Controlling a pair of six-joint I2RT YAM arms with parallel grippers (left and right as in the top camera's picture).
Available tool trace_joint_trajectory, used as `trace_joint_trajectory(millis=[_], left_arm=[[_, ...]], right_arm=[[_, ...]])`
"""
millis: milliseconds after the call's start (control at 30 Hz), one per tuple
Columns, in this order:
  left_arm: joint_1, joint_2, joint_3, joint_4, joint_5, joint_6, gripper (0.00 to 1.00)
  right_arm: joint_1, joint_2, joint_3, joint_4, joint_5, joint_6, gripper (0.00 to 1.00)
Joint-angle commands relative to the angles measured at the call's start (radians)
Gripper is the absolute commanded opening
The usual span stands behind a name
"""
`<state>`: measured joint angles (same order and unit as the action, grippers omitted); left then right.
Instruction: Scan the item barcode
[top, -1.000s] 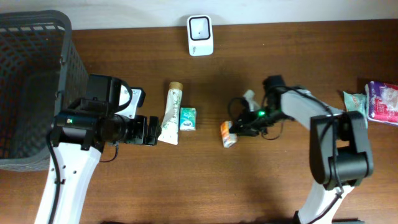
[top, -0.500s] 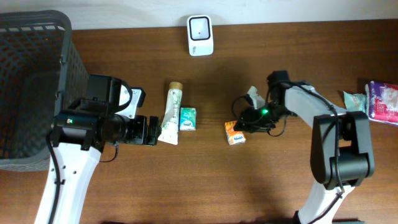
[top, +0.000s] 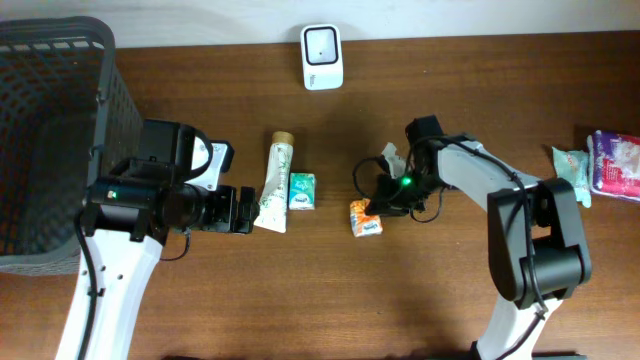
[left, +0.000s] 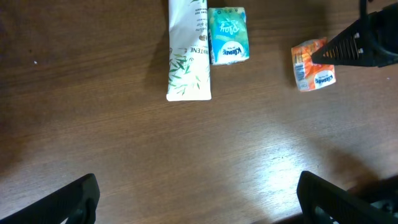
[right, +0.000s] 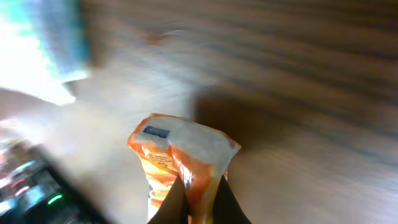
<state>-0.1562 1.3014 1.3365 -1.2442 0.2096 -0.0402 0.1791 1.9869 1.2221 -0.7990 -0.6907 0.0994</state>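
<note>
Pack (top: 365, 218) is now pinched in the right gripper (right: 199, 202), which was open a moment ago, so lifting toward the scanner (top: 322, 43) can start. Left gripper (top: 243, 210) gapes wide.

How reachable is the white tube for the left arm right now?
Probably yes: the left gripper is open, and the white tube lies just ahead with nothing between. Only the teal pack crowds its far side.
</note>
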Motion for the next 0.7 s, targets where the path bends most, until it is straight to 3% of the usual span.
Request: trace_joint_trajectory(millis=[0,167,267,433,667], left_arm=[[-0.003,-0.005,0.002,0.002,0.003,0.023,0.99],[-0.003,-0.005,0.002,0.002,0.003,0.023,0.99],[-0.003,-0.005,0.002,0.002,0.003,0.023,0.99],[-0.003,-0.005,0.002,0.002,0.003,0.023,0.99],[-0.003,-0.005,0.002,0.002,0.003,0.023,0.99]], right_arm=[[-0.083,-0.006,0.088,-0.044,-0.360,-0.177,0.04],[-0.208,-0.006,0.153,-0.028,-0.581,-0.227,0.04],[-0.234,-0.006,0.156,0.113,-0.861,-0.271,0.04],[-0.219,-0.006,0.159,0.122,-0.862,-0.248,0.04],[-0.085,-0.006,0.163,0.130,-0.862,-0.248,0.04]])
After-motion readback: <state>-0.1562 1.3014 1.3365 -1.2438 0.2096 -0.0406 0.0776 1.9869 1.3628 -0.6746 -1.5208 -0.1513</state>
